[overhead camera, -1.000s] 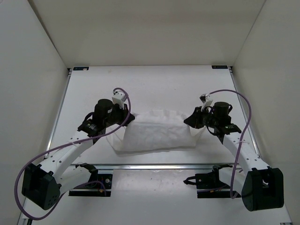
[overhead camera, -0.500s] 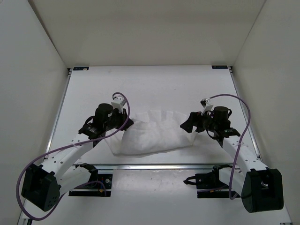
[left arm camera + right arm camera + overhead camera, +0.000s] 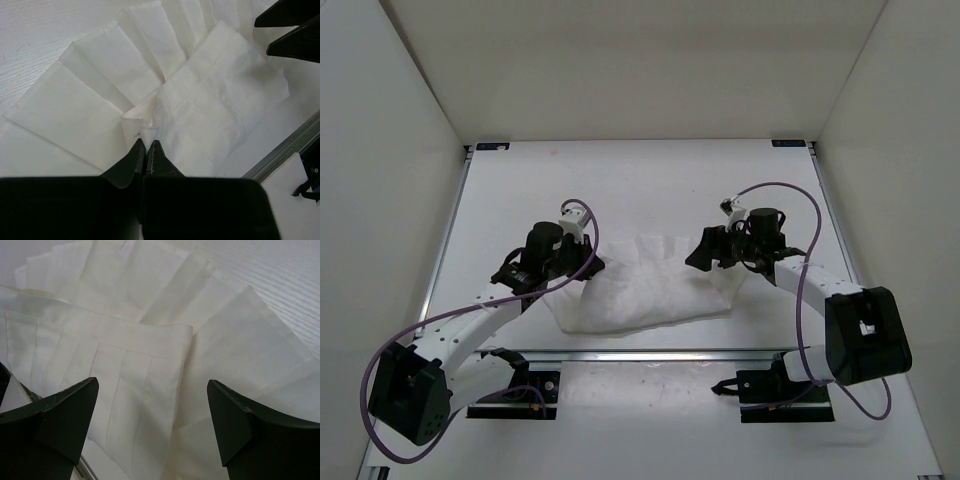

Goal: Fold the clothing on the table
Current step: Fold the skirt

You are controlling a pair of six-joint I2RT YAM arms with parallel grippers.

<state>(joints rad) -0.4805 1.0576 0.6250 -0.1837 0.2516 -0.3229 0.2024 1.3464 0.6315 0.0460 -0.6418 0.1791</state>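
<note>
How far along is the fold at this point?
Done: the clothing looks doubled over once on the table, near its front edge. In hand: the left gripper is shut on a fabric corner; the right gripper is open, holding nothing. Left: edges look uneven, so probably another fold and tidying.

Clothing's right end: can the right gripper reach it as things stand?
Probably yes: the right gripper hangs open right above the clothing, nothing between them; the left gripper pinches the opposite end, clear of it.
</note>
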